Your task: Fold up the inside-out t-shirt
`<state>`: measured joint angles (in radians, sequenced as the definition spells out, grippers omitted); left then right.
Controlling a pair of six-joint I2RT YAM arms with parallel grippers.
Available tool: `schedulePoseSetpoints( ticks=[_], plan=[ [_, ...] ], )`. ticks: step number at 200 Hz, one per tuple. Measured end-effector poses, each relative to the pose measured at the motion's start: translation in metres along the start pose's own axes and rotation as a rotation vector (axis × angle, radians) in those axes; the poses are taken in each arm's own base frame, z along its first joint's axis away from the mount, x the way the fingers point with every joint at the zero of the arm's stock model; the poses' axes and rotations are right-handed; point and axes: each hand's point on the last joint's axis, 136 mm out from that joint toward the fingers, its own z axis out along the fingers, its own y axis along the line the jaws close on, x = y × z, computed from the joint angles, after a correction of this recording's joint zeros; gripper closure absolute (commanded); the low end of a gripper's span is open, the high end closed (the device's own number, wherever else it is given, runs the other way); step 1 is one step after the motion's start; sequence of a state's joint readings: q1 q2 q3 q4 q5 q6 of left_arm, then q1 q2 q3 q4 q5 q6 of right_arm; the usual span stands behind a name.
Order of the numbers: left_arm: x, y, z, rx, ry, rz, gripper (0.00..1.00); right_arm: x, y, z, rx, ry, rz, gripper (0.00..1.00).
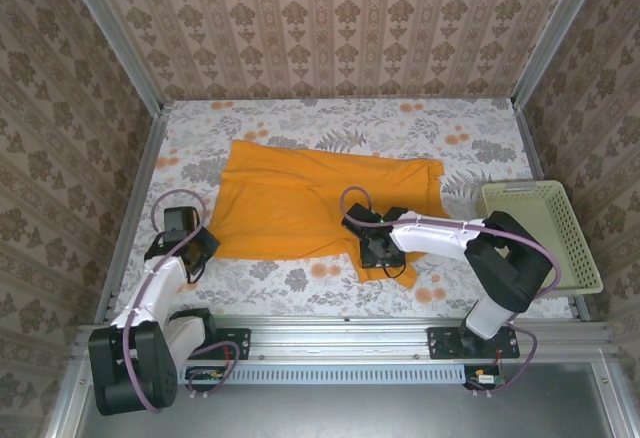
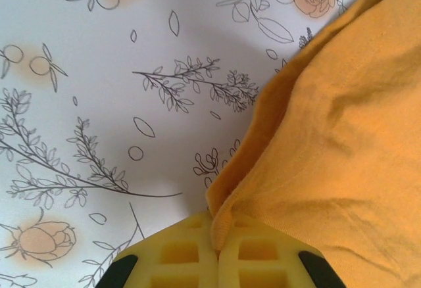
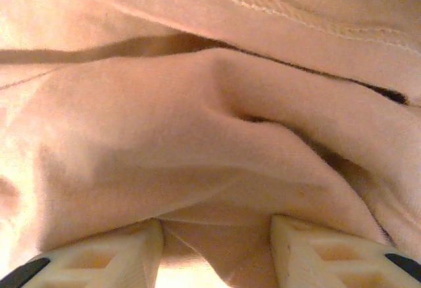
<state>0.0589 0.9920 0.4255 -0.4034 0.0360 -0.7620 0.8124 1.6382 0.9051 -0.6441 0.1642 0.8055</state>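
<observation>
Folding barely begun: shirt [image 1: 310, 198] spread flat | left gripper [image 2: 216, 252] clamped on near-left edge | right gripper [image 3: 217, 242] half-open around a near-right fold

The t-shirt [image 1: 300, 203] lies spread on the table [image 1: 300, 123], about at its middle, with one strip reaching toward the near edge at the shirt's near right corner. The left gripper [image 1: 197, 246] sits at the shirt's near left corner; in the left wrist view its fingers [image 2: 181, 252] are pressed together with the shirt's edge [image 2: 220, 219] pinched between them. The right gripper [image 1: 380, 248] rests on the shirt's near right strip; in the right wrist view its fingers [image 3: 99, 262] stand apart with a fold of shirt [image 3: 217, 169] bunched between them. The basket [image 1: 540, 233] stands right of the shirt, apart from it, by the table's right edge.
</observation>
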Motion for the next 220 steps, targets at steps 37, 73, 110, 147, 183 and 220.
schedulePoseSetpoints(
  ticks=[37, 73, 110, 147, 183, 220],
  plan=[
    [0.003, -0.003, 0.000, 0.017, 0.016, -0.001, 1.00, 0.033, -0.006, -0.029, -0.029, -0.022, -0.045, 0.46],
    [0.003, -0.005, 0.000, 0.028, 0.021, 0.000, 1.00, 0.061, -0.036, -0.046, -0.067, -0.045, 0.055, 0.44],
    [0.004, -0.007, 0.000, 0.041, 0.026, 0.000, 1.00, 0.074, -0.067, -0.031, -0.024, -0.023, 0.200, 0.44],
    [0.005, -0.009, 0.000, 0.051, 0.032, 0.003, 1.00, 0.060, -0.072, -0.024, -0.049, -0.039, 0.318, 0.44],
    [0.006, -0.011, 0.000, 0.055, 0.037, 0.009, 1.00, 0.065, -0.066, -0.009, -0.079, 0.000, 0.340, 0.52],
    [0.009, -0.013, 0.000, 0.060, 0.042, 0.024, 1.00, 0.066, -0.068, -0.012, -0.085, 0.000, 0.343, 0.82]
  ],
)
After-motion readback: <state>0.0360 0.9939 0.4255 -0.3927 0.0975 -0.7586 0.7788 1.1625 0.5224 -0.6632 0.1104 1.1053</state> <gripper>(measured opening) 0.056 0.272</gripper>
